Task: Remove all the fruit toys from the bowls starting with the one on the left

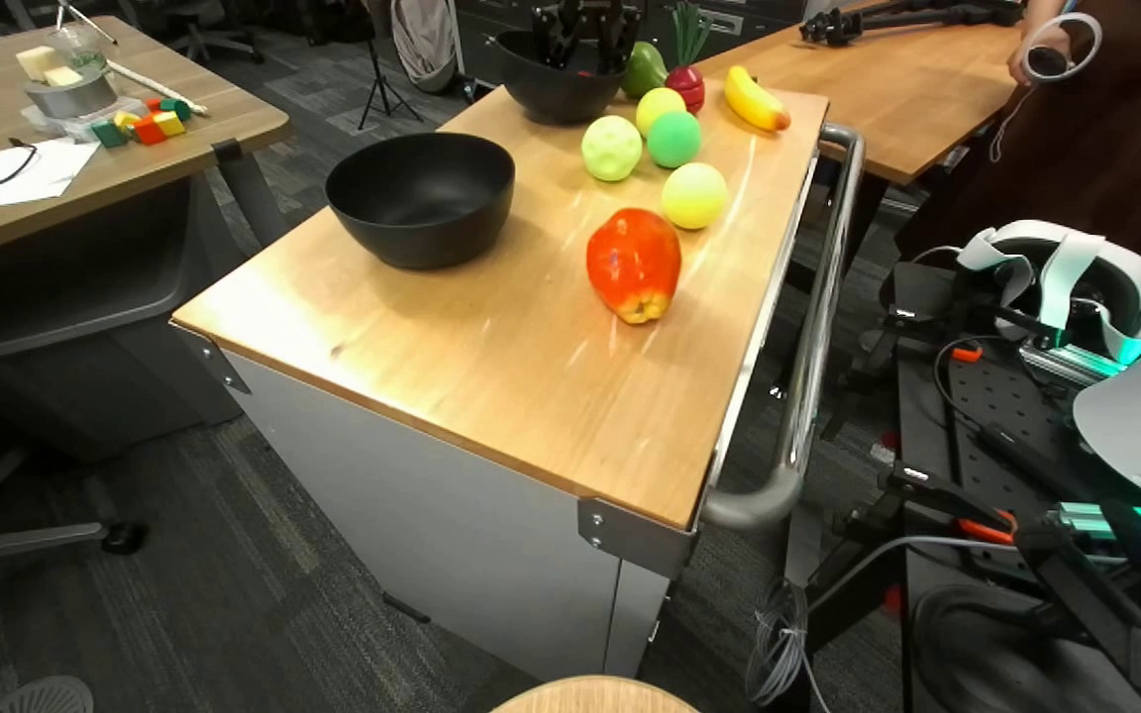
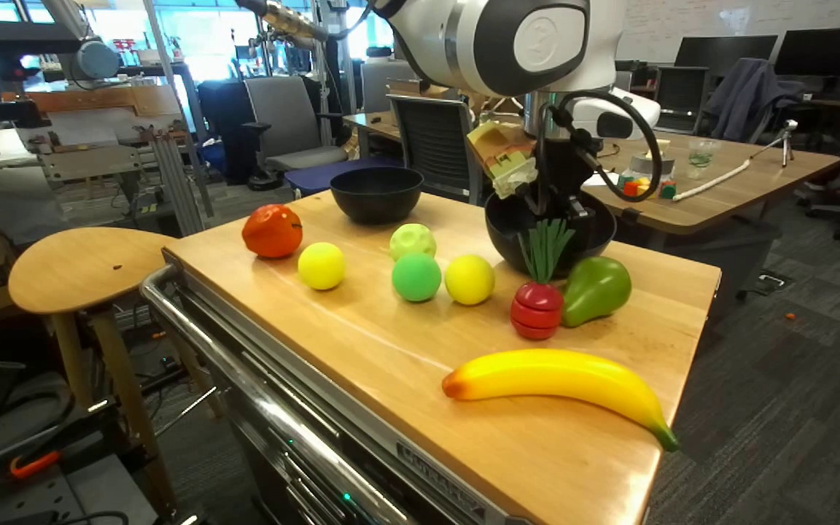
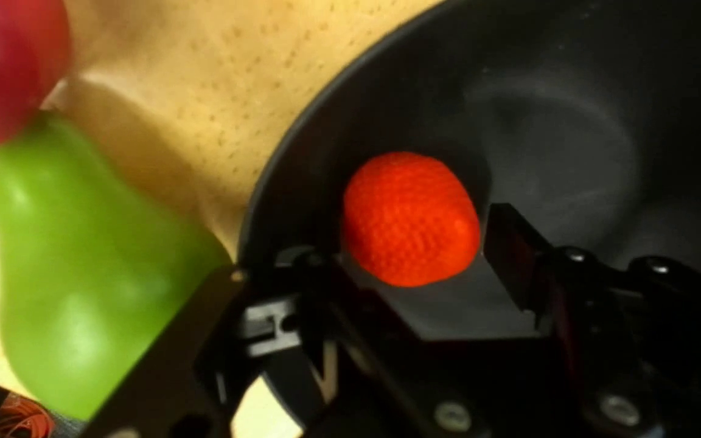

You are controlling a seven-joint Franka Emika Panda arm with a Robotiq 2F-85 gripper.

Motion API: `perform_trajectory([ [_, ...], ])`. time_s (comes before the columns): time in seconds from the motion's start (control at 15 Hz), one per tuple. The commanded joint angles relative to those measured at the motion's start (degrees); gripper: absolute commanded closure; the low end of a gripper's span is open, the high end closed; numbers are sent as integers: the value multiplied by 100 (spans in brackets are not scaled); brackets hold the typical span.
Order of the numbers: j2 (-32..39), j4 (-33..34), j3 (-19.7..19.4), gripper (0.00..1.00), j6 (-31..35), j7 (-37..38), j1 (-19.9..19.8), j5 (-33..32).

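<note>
A metal rail (image 2: 259, 397) is shown in an exterior view along the near edge of the wooden tabletop (image 2: 362, 328), on which a yellow banana (image 2: 558, 375) is laid. Behind the banana, a red radish-like toy (image 2: 537, 310) with green leaves is stood upright, and a green pear (image 2: 599, 288) is placed right beside it. Farther along, a yellow ball (image 2: 469, 279), a green ball (image 2: 416, 277) and a second yellow ball (image 2: 321, 266) are spread over the wood, with a pale green dimpled ball (image 2: 413, 240) set just behind the green one. Past the pear, the gripper (image 3: 405, 240) is held down inside the nearer black bowl (image 2: 502, 237). In the wrist view, a red strawberry (image 3: 408, 219) is shown inside that bowl, close to its wall. The gripper is unclenched, its fingers (image 3: 512, 255) spread to either side of the strawberry; whether either of them is touching it cannot be told. Toward the far end of the tabletop, a red-orange apple-like toy (image 2: 272, 230) is placed, and the farther black bowl (image 2: 376, 208) is set near it. Overhead, the white arm (image 2: 493, 44) is seen. Beyond, a brown desk (image 2: 777, 157) is topped with coloured blocks (image 2: 631, 188).
</note>
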Motion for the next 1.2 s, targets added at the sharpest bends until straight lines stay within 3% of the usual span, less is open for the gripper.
perform_trajectory([
  [0.0, 196, 387, -71, 68, -316, 271, 59, -98],
  [0.07, 191, 426, -59, 77, -377, 291, 55, -80],
  [0.2, 115, 452, -22, 74, -519, 271, 48, -52],
  [0.53, -379, 291, 162, 77, -768, 72, 91, 51],
  [0.8, -1206, -412, 382, 77, -612, -385, 236, 30],
  [1.13, -2275, -1815, 588, 77, -358, -1087, 521, -179],
])
